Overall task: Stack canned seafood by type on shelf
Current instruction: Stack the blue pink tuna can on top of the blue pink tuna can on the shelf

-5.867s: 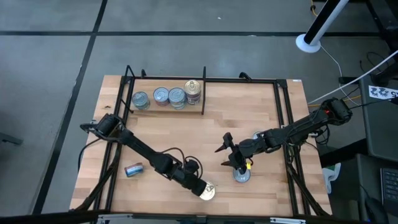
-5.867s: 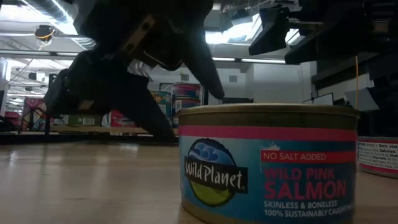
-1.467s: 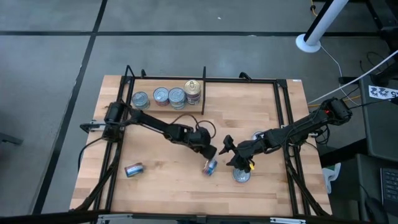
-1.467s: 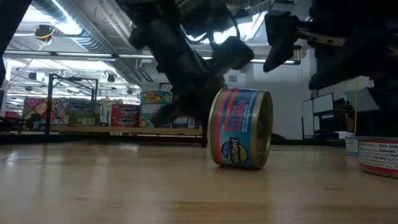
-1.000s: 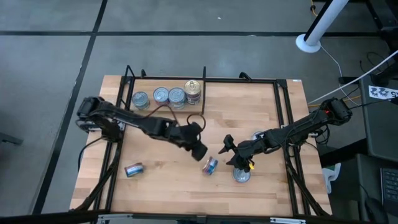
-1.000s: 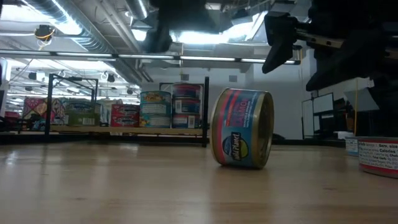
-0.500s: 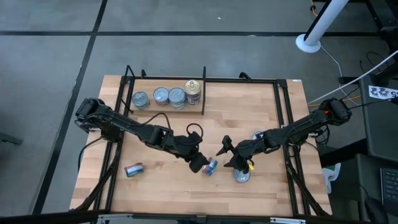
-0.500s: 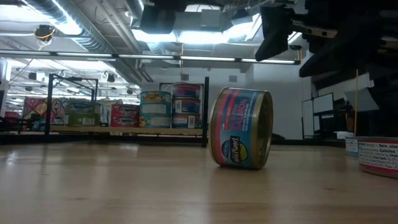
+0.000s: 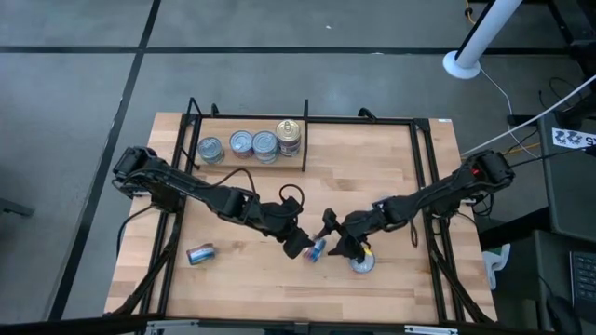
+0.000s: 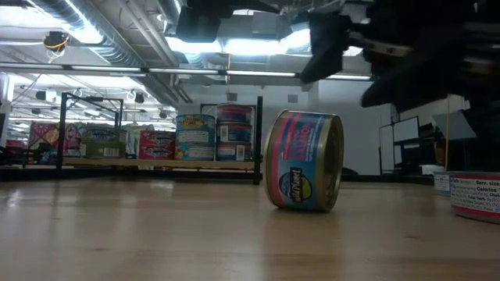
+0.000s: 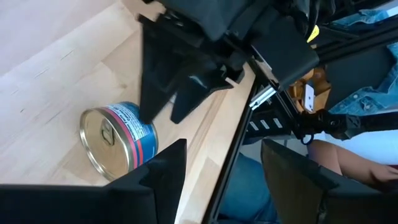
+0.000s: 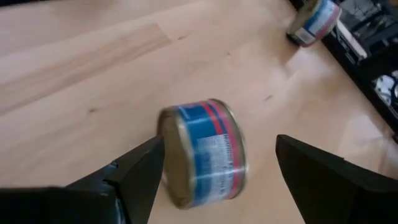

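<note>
A red-and-blue labelled tin (image 9: 317, 249) with a gold top rests on its rim on the wooden table board (image 9: 372, 167), also in the low view (image 10: 305, 172). My left gripper (image 9: 303, 248) is open just left of it; the tin (image 11: 118, 138) lies ahead of its fingers, untouched. My right gripper (image 9: 331, 234) is open and hovers over the tin's right side, its fingers standing on either side of the tin (image 12: 202, 152) without touching. Several tins (image 9: 251, 144) stand in a row at the far left by the black divider bar (image 9: 304, 140).
An upright silver-topped tin (image 9: 361, 263) stands right of the rolled tin, under the right arm. Another red-and-blue tin (image 9: 199, 253) lies on its side near the left frame rail. The black frame (image 9: 424, 186) runs along the board's sides. Bare board lies in the far middle.
My left gripper has gone up and toward the far edge, ending beside the tin on its side, then held still. My right gripper has moved only a little, and is over that tin. Both stay open. The tin now sits farther from the near edge, on its rim.
</note>
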Robot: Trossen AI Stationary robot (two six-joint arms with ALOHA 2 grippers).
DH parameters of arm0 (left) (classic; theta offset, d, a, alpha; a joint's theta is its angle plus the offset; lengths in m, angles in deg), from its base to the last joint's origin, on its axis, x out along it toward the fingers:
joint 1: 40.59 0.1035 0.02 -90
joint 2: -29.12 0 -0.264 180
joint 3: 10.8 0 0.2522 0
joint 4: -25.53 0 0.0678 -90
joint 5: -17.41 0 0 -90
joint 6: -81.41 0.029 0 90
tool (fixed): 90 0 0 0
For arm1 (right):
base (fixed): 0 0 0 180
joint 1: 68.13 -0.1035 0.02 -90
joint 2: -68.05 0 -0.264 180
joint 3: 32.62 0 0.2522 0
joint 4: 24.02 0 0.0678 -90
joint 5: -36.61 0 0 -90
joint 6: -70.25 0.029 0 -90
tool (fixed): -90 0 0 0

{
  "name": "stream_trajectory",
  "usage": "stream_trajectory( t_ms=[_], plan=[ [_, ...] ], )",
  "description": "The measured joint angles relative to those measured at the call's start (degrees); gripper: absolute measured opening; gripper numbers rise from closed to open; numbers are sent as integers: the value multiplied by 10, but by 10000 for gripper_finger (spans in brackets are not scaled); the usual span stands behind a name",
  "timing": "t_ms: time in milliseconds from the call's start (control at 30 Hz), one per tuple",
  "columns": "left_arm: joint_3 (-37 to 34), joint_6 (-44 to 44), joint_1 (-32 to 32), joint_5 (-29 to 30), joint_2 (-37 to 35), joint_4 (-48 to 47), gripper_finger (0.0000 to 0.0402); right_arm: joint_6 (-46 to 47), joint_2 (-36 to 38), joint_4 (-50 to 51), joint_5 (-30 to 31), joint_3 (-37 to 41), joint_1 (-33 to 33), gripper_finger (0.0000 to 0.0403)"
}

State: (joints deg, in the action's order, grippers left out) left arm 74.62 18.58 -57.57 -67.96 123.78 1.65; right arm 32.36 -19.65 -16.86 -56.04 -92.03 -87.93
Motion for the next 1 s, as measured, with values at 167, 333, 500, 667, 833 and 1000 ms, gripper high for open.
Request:
stream_trajectory(
  t_ms=[167,333,500,667,833,1000],
  plan=[
    [0,3,0,0,0,0,199,0,-31,24,-28,-29,20,308],
    [0,15,0,0,0,-3,199,1,-52,75,-40,-53,22,308],
    [0,28,0,0,0,-16,198,1,-60,61,-33,-55,22,308],
    [0,28,0,1,0,-17,198,1,-76,53,-32,-55,27,308],
    [0,29,0,0,0,-17,198,1,-101,37,-34,-55,47,308],
    [0,29,0,0,0,-18,198,1,-102,49,-36,-55,57,297]
  ],
)
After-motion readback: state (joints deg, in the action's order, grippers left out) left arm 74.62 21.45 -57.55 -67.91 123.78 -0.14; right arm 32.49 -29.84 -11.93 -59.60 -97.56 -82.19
